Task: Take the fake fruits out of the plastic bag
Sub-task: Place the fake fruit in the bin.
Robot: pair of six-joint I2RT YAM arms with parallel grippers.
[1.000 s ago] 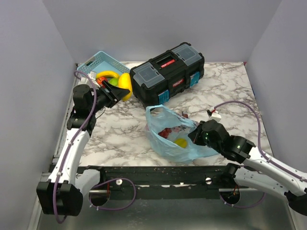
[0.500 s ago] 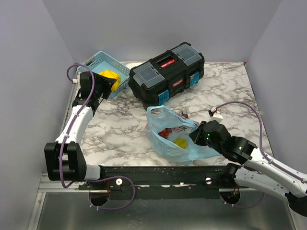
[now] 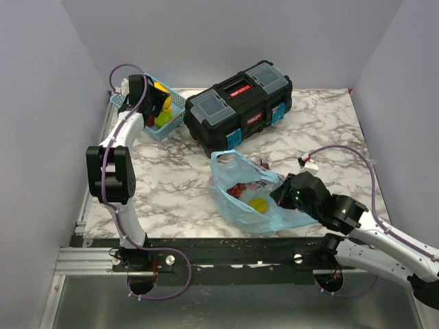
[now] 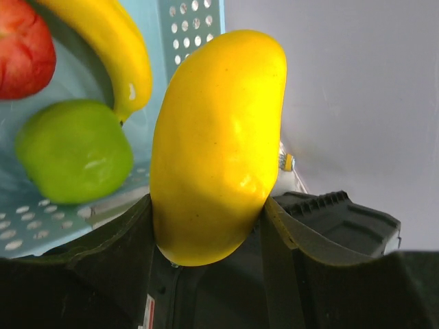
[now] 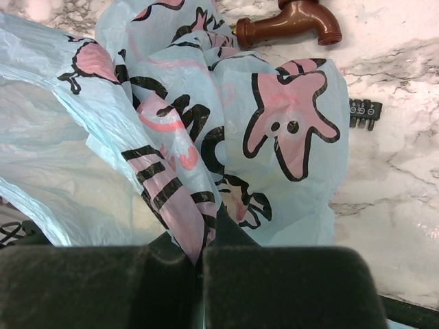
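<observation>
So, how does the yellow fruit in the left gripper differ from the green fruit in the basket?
The yellow fruit is oblong and clamped in the left gripper. The green fruit is roundish and lies loose in the basket. Both are glossy.

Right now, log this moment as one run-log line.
left tool: grips mango at basket | right tool: pinches bag | bag: fruits inside

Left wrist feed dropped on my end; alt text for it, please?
The left gripper grips a glossy yellow mango-shaped toy fruit, standing upright in frame. Behind it a rigid light-blue lattice basket holds a green toy apple, a yellow toy banana and a red toy fruit.
</observation>
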